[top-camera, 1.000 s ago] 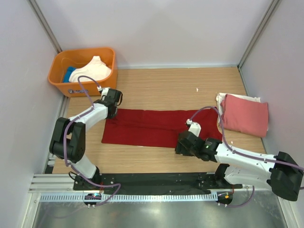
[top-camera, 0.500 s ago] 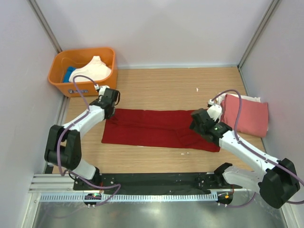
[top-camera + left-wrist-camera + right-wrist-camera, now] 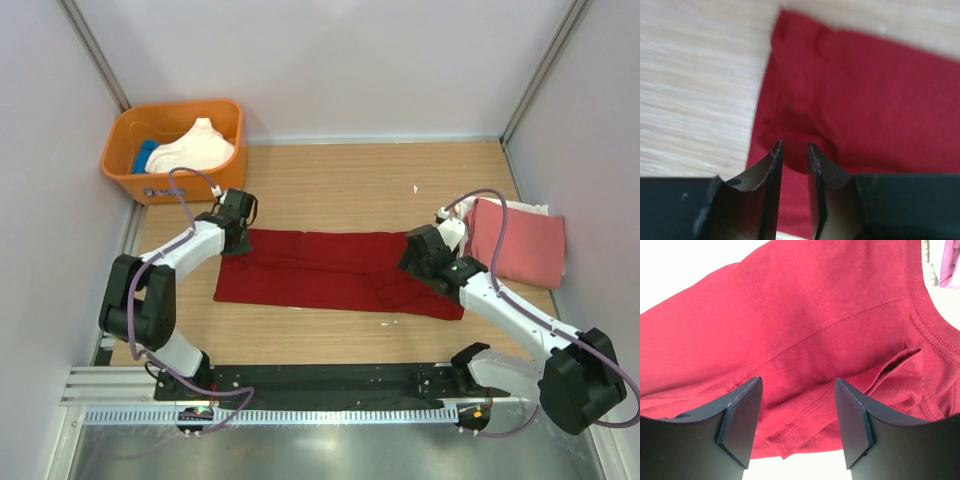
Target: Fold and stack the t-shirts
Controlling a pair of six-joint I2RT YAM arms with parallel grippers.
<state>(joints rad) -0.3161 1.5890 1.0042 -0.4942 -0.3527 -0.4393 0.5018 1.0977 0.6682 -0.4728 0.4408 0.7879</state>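
A dark red t-shirt (image 3: 320,265) lies folded into a long strip across the middle of the table. My left gripper (image 3: 233,238) hangs over its far left corner. In the left wrist view its jaws (image 3: 792,145) stand a narrow gap apart above the red cloth (image 3: 865,100), with nothing pinched between them. My right gripper (image 3: 415,258) is over the shirt's right end. In the right wrist view it stands partly open (image 3: 797,380), just above a stitched hem and folded sleeve of the red cloth (image 3: 815,315), near the collar.
A salmon-pink folded t-shirt (image 3: 515,245) lies on a white one (image 3: 500,205) at the right edge, close to my right arm. The orange tub (image 3: 125,150) at the back left holds a cream shirt (image 3: 195,145) and a blue one (image 3: 147,155). Walls close in both sides.
My right gripper has swung from the shirt's near edge up and to the right, to its right end. My left gripper has stayed at the far left corner, shifting only slightly.
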